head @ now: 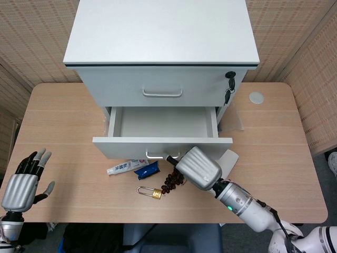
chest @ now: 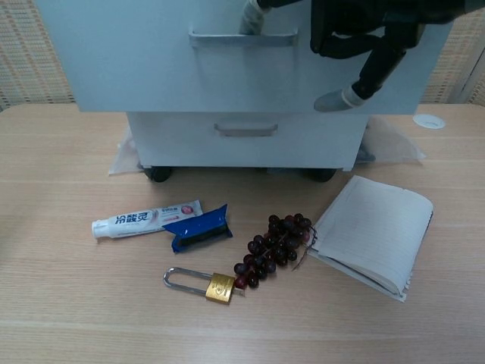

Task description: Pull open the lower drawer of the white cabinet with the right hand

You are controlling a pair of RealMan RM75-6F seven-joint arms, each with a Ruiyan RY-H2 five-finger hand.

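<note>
The white cabinet [head: 163, 31] stands at the back of the table. Its lower drawer [head: 121, 146] is pulled out, and the inside [head: 163, 122] looks empty. My right hand [head: 198, 168] is in front of the drawer, a finger hooked behind the drawer handle [head: 155, 156]. In the chest view the same hand [chest: 362, 42] hangs before the drawer front, one finger behind the handle [chest: 242, 36]. The upper drawer [head: 162, 87] is closed. My left hand [head: 21, 184] is open, fingers spread, at the table's front left edge.
Under the open drawer lie a toothpaste tube [chest: 144, 219], a blue packet [chest: 198, 227], a bunch of dark grapes [chest: 274, 244], a brass padlock [chest: 204, 284] and an open notebook [chest: 375, 231]. Keys [head: 230, 79] hang from the cabinet lock. A white disc [head: 256, 97] sits at the back right.
</note>
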